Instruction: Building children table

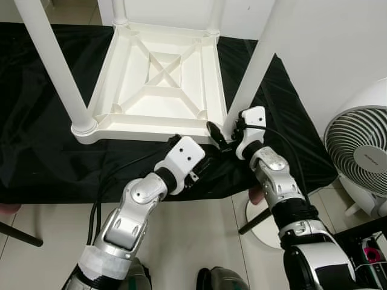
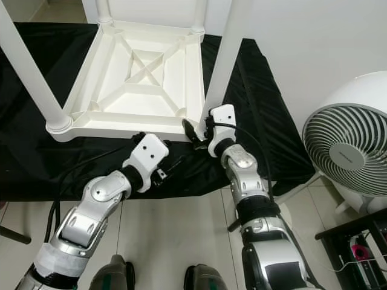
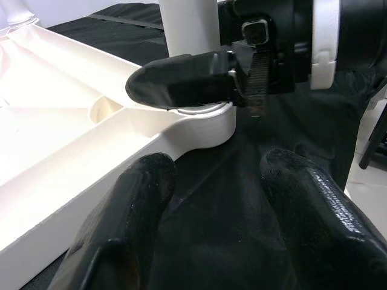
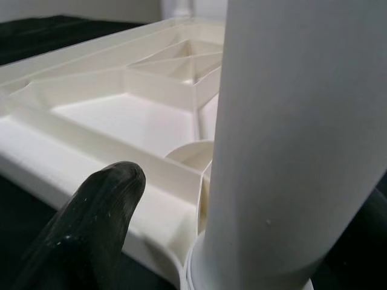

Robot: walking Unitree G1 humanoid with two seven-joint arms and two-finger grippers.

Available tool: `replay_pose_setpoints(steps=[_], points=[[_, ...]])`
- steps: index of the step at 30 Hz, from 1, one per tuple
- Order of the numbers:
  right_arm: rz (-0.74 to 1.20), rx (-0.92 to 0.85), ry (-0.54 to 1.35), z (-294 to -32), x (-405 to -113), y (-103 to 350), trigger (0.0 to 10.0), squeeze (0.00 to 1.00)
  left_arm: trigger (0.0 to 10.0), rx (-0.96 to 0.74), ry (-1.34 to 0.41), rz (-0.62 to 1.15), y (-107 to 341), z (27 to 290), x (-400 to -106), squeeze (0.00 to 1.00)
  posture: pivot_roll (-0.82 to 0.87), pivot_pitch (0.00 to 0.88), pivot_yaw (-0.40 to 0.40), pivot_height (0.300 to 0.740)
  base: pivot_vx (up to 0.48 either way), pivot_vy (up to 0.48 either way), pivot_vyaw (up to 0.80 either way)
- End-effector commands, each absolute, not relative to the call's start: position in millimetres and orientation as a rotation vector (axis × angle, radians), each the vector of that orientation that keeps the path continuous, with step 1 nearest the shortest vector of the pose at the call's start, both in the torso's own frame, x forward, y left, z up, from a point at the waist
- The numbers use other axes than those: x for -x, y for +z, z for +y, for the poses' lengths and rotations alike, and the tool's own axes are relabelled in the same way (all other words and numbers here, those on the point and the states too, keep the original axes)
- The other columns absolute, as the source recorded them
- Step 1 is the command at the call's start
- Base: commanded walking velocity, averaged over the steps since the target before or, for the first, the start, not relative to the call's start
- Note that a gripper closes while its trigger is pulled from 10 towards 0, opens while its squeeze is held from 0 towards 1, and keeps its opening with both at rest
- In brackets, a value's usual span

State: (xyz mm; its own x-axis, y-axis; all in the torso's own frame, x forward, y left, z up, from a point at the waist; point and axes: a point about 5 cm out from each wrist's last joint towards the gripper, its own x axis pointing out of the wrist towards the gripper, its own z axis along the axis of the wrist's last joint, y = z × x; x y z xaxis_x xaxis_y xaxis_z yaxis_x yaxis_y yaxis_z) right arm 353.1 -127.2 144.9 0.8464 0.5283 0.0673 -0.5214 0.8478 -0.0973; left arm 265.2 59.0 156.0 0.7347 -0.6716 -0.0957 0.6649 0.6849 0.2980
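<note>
A white children's table (image 1: 139, 124) lies upside down on a black cloth (image 1: 36, 157), its legs pointing up. My right gripper (image 1: 222, 134) is at the base of the near right leg (image 1: 254, 66). Its black fingers (image 4: 91, 223) sit on either side of the leg (image 4: 290, 139) and are open around it, just above the corner socket (image 3: 205, 124). My left gripper (image 1: 202, 166) hovers open over the cloth just in front of that same corner, nothing between its fingers (image 3: 121, 223). The near left leg (image 1: 54, 60) stands in its own corner socket.
A white floor fan (image 1: 360, 151) stands close on the right, beyond the cloth's edge. A white round stand base (image 1: 260, 220) and a dark rod lie on the tiled floor under my right arm. A black cart (image 1: 363, 241) sits at the lower right.
</note>
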Motion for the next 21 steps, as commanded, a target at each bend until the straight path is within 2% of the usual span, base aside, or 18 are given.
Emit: replay_pose_setpoints(steps=[1,5,10,11,13,14,21], points=[[-0.085,0.082,0.601,-126,-353,144,10.0,0.0,10.0,-0.327,-0.728,-0.035,157,58,-267,0.0,0.05,0.034,-0.067,0.74,0.0,0.0,0.0],[-0.022,0.1,0.7,-137,-361,139,10.0,0.0,10.0,-0.333,-0.734,-0.037,158,58,-267,0.0,0.06,0.025,-0.061,0.74,0.0,0.0,0.0],[0.023,0.11,0.732,-138,-366,135,10.0,0.0,10.0,-0.339,-0.738,-0.039,158,59,-267,0.0,0.06,0.018,-0.057,0.74,0.0,0.0,0.0],[0.031,0.107,0.744,-137,-366,135,4.6,0.0,10.0,-0.34,-0.738,-0.04,158,59,-267,0.0,0.07,0.016,-0.056,0.74,0.0,0.0,0.0],[0.036,0.104,0.756,-136,-366,135,4.6,0.0,10.0,-0.341,-0.738,-0.04,158,59,-267,0.0,0.07,0.016,-0.056,0.74,0.0,0.0,0.0],[0.035,0.113,0.762,-136,-366,135,0.0,0.0,10.0,-0.342,-0.738,-0.041,158,59,-267,0.0,0.07,0.013,-0.055,0.74,0.0,0.0,0.0],[0.02,0.142,0.799,-135,-366,138,0.0,0.0,10.0,-0.345,-0.737,-0.042,159,60,-267,0.0,0.07,0.01,-0.058,0.74,0.0,0.0,0.0]])
